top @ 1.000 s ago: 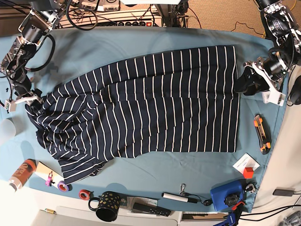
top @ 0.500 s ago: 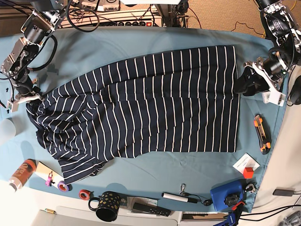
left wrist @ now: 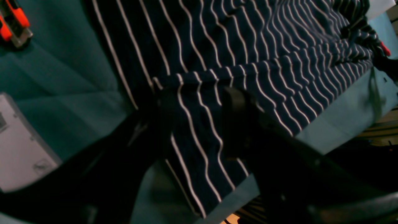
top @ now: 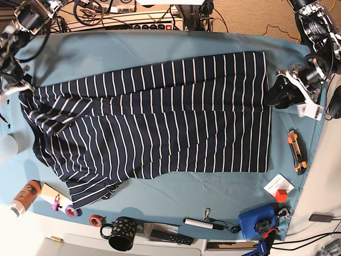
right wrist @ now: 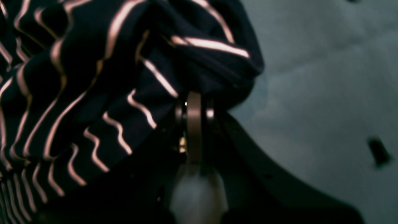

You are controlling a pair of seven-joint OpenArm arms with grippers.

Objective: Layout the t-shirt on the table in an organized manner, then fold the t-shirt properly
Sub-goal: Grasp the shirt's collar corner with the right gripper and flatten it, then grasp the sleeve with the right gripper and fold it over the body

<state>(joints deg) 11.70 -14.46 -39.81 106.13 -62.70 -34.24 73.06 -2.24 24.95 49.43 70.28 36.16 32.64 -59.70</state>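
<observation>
The navy striped t-shirt (top: 160,117) lies spread across the teal table (top: 160,45), pulled wide to the left. My right gripper (top: 16,92) at the far left edge is shut on a bunched end of the shirt; in the right wrist view the gripper (right wrist: 194,102) pinches dark fabric (right wrist: 93,77). My left gripper (top: 274,96) sits at the shirt's straight right edge. In the left wrist view the gripper (left wrist: 199,124) has its fingers (left wrist: 234,124) apart with a strip of shirt (left wrist: 199,102) between them, so it is open.
An orange box cutter (top: 297,152) and a white card with a red block (top: 278,188) lie right of the shirt. Along the front edge are a blue device (top: 257,221), a marker (top: 203,223), a black mug (top: 121,233), tape rolls (top: 72,210) and a bottle (top: 24,196).
My right gripper has moved left and toward the far edge with the shirt's end in it, stretching the left part flatter and wider. The left gripper and right edge have not moved.
</observation>
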